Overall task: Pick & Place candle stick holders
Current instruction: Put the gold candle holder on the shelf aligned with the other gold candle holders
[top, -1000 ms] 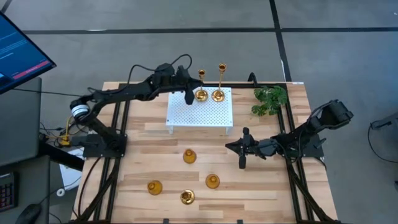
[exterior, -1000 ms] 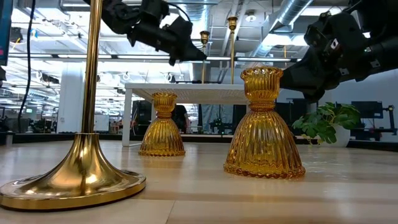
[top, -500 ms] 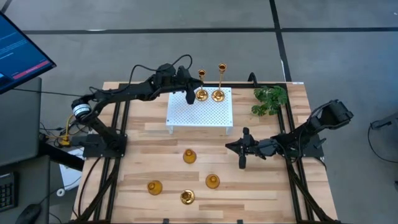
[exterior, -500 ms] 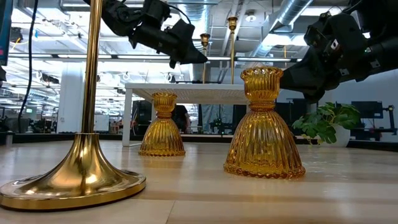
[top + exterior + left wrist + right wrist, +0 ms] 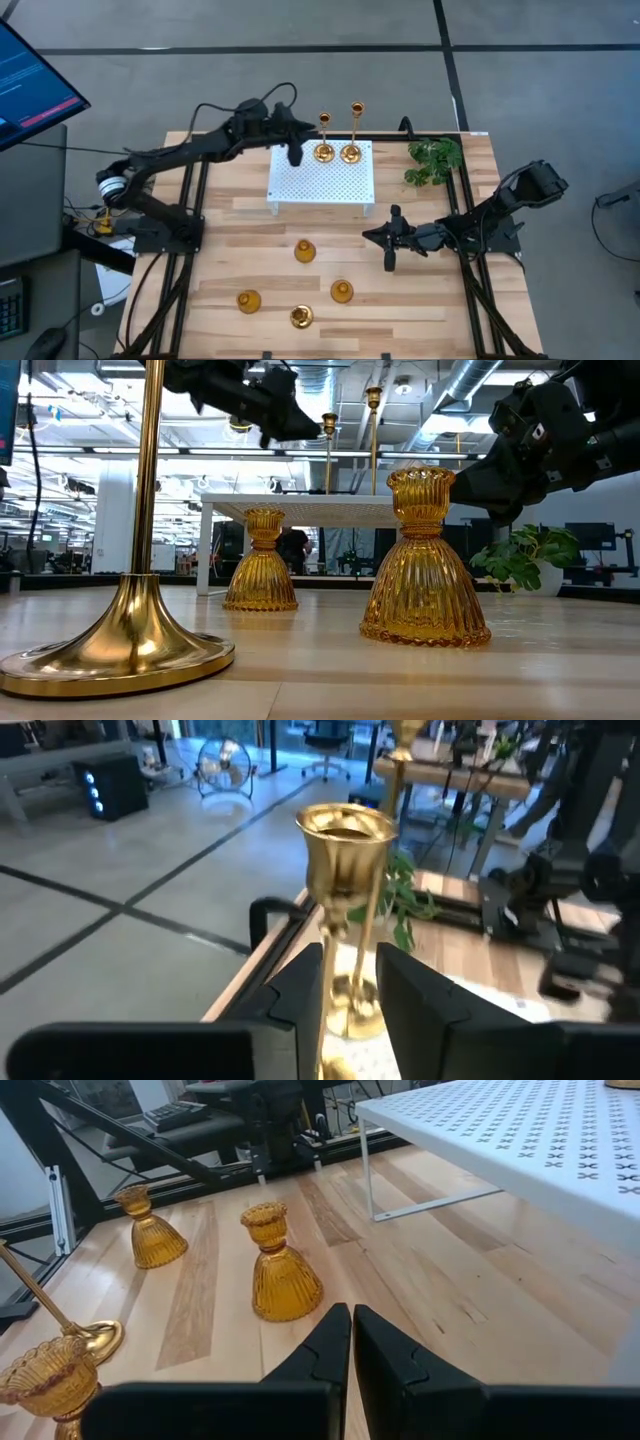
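Gold tall holders point(image 5: 337, 152) on white stand point(image 5: 322, 177), left hand point(image 5: 294, 156) alongside, open-fingered.

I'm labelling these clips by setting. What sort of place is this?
Probably a robotics lab in an open-plan office: a wooden table on bare concrete, a monitor beside it, exposed ceiling ducts and desks beyond.

A white perforated stand point(image 5: 322, 178) sits on the wooden table point(image 5: 220, 265), green sprig point(image 5: 434, 160) beside it.
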{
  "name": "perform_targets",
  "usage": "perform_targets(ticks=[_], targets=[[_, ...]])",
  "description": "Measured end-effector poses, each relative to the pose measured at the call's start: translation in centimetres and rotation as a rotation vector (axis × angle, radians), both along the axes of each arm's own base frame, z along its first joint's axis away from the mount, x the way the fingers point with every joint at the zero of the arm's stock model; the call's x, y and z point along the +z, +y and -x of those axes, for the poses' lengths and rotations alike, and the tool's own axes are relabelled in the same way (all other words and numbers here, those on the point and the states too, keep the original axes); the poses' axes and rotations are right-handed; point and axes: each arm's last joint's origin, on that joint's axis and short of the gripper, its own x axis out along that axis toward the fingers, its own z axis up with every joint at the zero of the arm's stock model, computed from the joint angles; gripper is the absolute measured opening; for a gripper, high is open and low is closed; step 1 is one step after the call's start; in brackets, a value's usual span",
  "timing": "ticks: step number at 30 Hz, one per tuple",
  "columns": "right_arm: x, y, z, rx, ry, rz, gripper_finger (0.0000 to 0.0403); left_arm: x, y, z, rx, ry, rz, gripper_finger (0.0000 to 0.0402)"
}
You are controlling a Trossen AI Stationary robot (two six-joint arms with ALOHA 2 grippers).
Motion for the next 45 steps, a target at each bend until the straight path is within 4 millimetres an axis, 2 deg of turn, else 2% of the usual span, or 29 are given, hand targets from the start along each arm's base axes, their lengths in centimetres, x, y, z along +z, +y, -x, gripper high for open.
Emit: perform_targets(ticks=[5, 9, 15, 20, 25, 29, 34, 39, 45], targets=[[0.0, 0.0, 0.0, 0.001, -0.001, -0.001, 0.0010, 0.8, -2.1, 3.6, -0.013, 0.140, 0.011, 0.0092], [0.0, 0.0, 0.0, 0.002, -0.003, -0.002, 0.0010, 0.0, -4.6, 5.8, -0.201, 0.217, 0.006, 0.0064], [0.1, 0.0, 0.0, 0.002, -0.007, -0.004, 0.0010, -4.0, -8.9, 8.0, -0.659, 0.206, -0.015, 0.0008], [0.2, 0.0, 0.0, 0.002, -0.020, -0.008, 0.0010, -8.8, -11.9, 9.0, -0.849, 0.222, -0.053, 0.0010], [0.3, 0.0, -0.1, 0.003, -0.026, -0.011, 0.0010, -13.7, -14.5, 8.7, -1.015, 0.173, -0.104, 0.0011], [0.3, 0.0, -0.1, 0.003, -0.032, -0.013, 0.0010, -16.5, -16.4, 8.3, -1.124, 0.074, -0.169, 0.0010], [0.4, 0.1, -0.1, 0.003, -0.040, -0.016, 0.0010, -17.7, -18.2, 7.5, -1.172, 0.006, -0.213, 0.0016], [0.4, 0.1, -0.1, 0.003, -0.045, -0.018, 0.0010, -18.5, -19.2, 6.2, -1.094, -0.002, -0.211, 0.0026], [0.4, 0.1, -0.1, 0.003, -0.044, -0.018, 0.0010, -18.5, -19.9, 4.0, -1.076, 0.022, -0.077, 0.0048]])
